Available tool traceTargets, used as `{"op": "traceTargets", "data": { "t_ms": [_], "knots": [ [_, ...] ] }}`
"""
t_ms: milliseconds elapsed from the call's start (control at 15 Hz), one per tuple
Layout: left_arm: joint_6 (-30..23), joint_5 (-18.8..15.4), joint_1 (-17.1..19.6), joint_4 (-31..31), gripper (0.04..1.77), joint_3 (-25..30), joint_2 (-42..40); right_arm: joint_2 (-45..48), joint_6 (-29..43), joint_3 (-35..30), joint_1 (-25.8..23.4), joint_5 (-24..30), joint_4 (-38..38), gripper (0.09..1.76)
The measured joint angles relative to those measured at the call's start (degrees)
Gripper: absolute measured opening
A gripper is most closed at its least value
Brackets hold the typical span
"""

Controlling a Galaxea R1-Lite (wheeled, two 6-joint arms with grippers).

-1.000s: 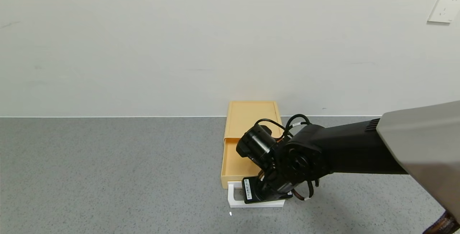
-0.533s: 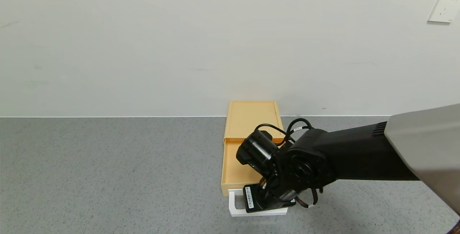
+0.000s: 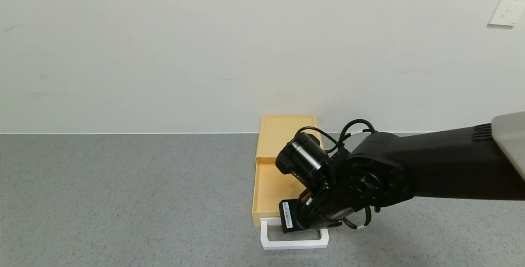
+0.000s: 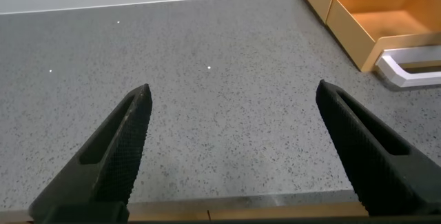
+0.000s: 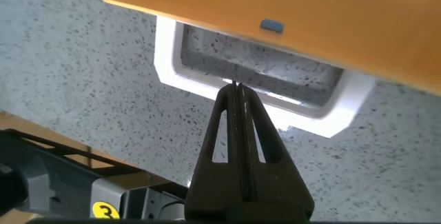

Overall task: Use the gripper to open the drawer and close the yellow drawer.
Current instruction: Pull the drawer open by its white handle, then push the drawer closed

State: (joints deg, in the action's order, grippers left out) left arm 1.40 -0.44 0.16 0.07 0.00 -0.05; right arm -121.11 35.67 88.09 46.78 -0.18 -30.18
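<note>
The pale-yellow plastic drawer box (image 3: 286,135) sits at the counter's (image 3: 123,197) far edge against the wall, right of centre, its shallow tray (image 3: 272,189) pulled out toward the near edge. The right gripper (image 5: 238,100), fingers pressed together, has lifted off the white rectangular loop handle (image 3: 293,242) it covered a second ago, so opening looks done; closing remains. Bare counter lies all around. The left gripper (image 4: 234,148), fingers spread, hovers over the left side.

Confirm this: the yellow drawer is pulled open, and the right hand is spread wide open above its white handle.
Not quite. The right wrist view shows the right hand shut, fingers pressed together, tips at the white handle. The yellow drawer is indeed pulled open.
</note>
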Motion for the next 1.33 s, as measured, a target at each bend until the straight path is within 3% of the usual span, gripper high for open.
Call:
{"op": "traceTargets", "data": {
  "t_ms": [267, 600, 933, 1333],
  "knots": [
    [0.0, 0.0, 0.0, 0.0, 1.72, 0.0, 0.0, 7.0, -6.8, -1.0, -2.8, 1.6, 1.5, 0.11],
    [0.0, 0.0, 0.0, 0.0, 1.72, 0.0, 0.0, 17.6, -20.0, -8.1, -12.6, 14.5, 12.3, 0.11],
    [0.0, 0.0, 0.0, 0.0, 1.72, 0.0, 0.0, 24.6, -25.5, -19.7, -22.0, 28.5, 27.9, 0.11],
    [0.0, 0.0, 0.0, 0.0, 1.72, 0.0, 0.0, 26.9, -25.7, -22.8, -23.4, 29.3, 29.2, 0.11]
  ]
}}
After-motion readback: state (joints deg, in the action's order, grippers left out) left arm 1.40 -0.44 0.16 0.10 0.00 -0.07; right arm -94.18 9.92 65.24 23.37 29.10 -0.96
